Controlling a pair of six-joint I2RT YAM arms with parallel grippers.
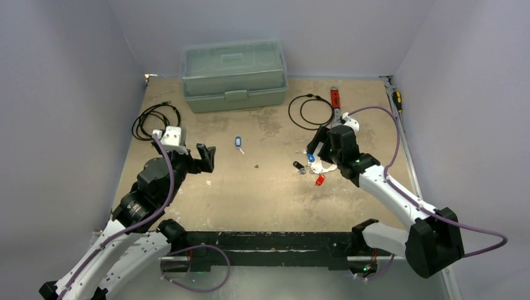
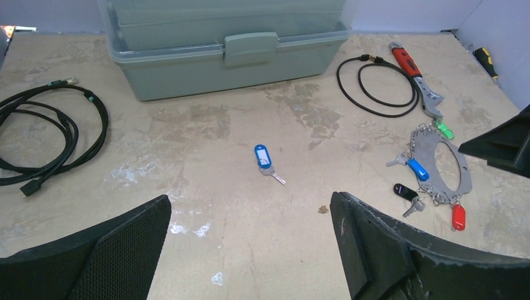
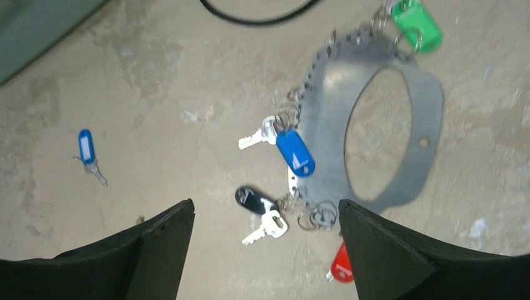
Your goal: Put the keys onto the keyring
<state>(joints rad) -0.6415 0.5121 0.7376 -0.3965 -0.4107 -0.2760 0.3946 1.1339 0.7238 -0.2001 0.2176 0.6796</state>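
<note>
The keyring point(image 3: 400, 156) is a flat silvery oval loop with small rings along its edge, lying on the table right of centre point(image 1: 323, 166) point(image 2: 426, 147). Blue point(image 3: 295, 153), black point(image 3: 250, 199), red point(image 3: 340, 265) and green point(image 3: 415, 22) tagged keys hang at its edge. One loose blue-tagged key point(image 1: 239, 144) point(image 2: 265, 159) point(image 3: 86, 147) lies alone mid-table. My right gripper point(image 1: 317, 150) point(image 3: 265, 209) is open and empty, hovering over the black-tagged key at the ring's left edge. My left gripper point(image 1: 209, 158) point(image 2: 250, 206) is open and empty, left of the loose key.
A green-grey toolbox point(image 1: 234, 75) stands at the back. A coiled black cable point(image 1: 156, 119) lies at far left, another point(image 1: 310, 109) behind the keyring. A red-handled wrench point(image 1: 335, 100) lies next to it. A screwdriver point(image 1: 397, 100) lies along the right wall.
</note>
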